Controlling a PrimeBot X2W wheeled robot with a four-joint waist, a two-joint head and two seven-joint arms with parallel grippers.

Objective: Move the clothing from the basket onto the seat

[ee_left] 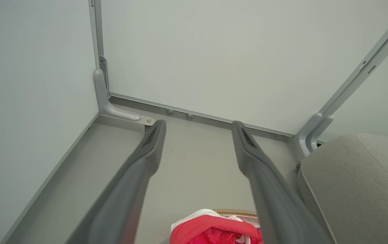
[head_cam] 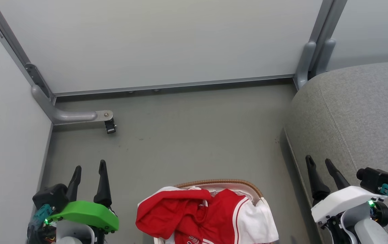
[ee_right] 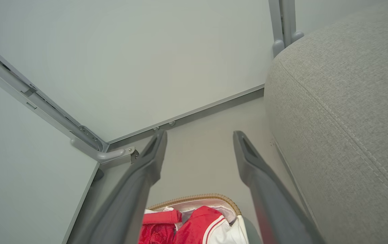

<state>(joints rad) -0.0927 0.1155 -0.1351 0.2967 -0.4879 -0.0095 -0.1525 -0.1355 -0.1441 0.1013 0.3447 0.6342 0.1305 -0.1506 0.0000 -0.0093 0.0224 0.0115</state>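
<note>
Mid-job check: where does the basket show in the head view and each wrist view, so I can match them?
Head view: the basket at bottom centre, clothing heaped in it.
Left wrist view: basket rim at the bottom edge, right of centre, above the clothing.
Right wrist view: basket at bottom centre, between the two fingers.
Shared landmark: the grey corner bracket on the floor.
</note>
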